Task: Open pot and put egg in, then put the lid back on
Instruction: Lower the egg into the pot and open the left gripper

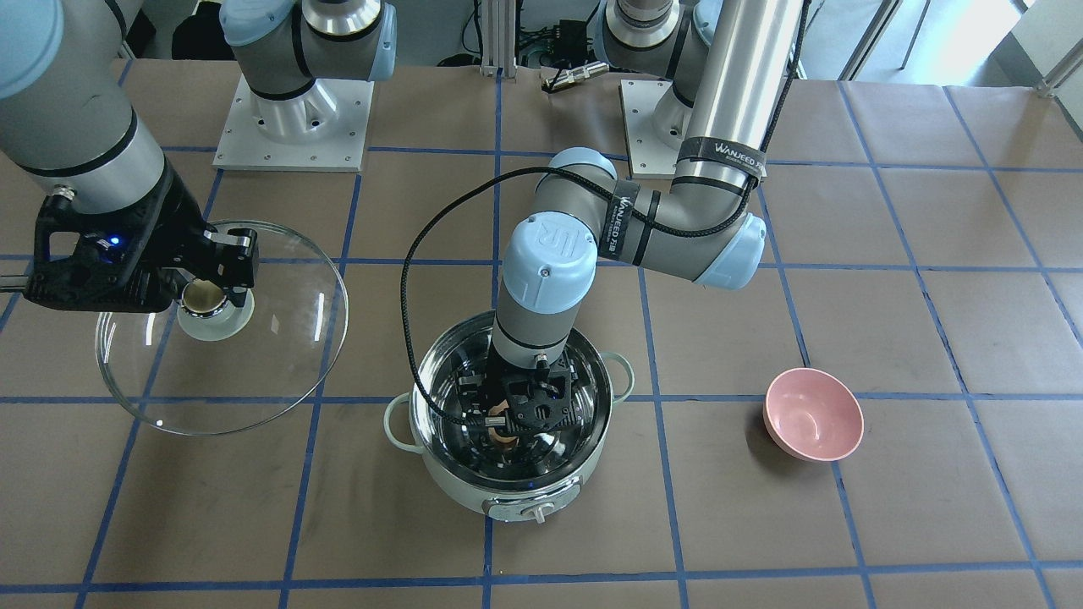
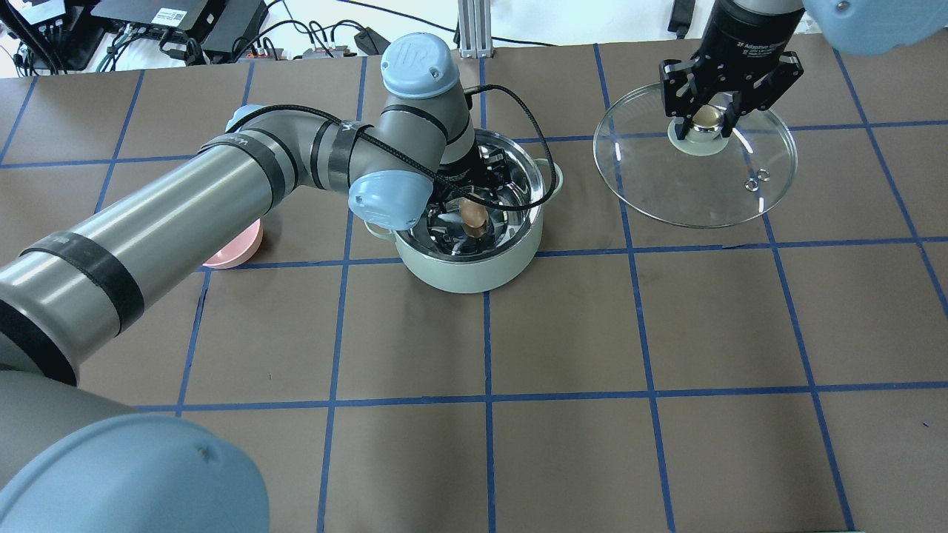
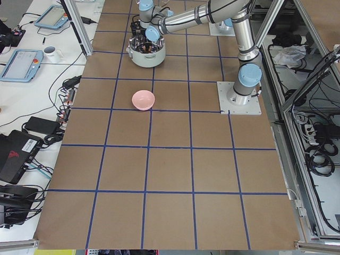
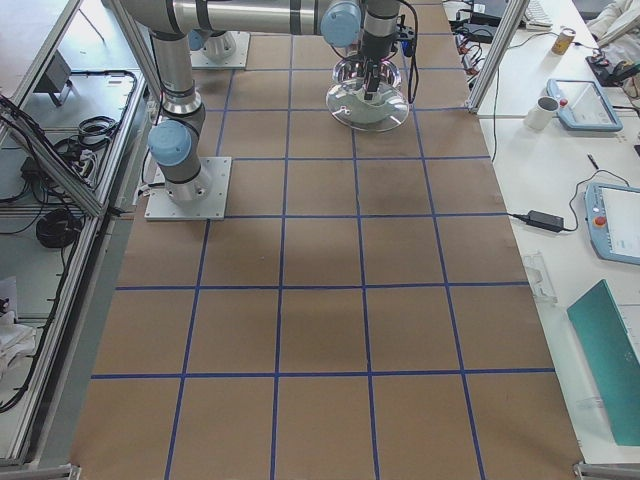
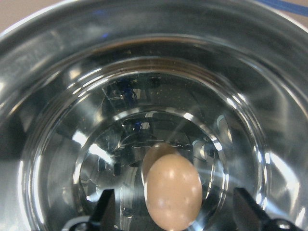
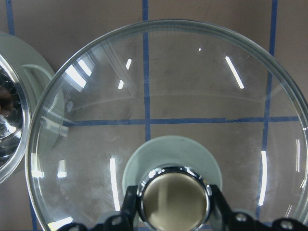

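Note:
The mint-green pot stands open in the middle of the table, also in the overhead view. The tan egg lies on its steel bottom, and shows from overhead too. My left gripper is down inside the pot, open, with its fingers wide on either side of the egg and apart from it. My right gripper is shut on the beige-capped knob of the glass lid and holds it beside the pot, off to the robot's right. The lid fills the right wrist view.
A pink bowl sits on the table on the robot's left of the pot, partly hidden under the left arm in the overhead view. The table is brown paper with a blue tape grid.

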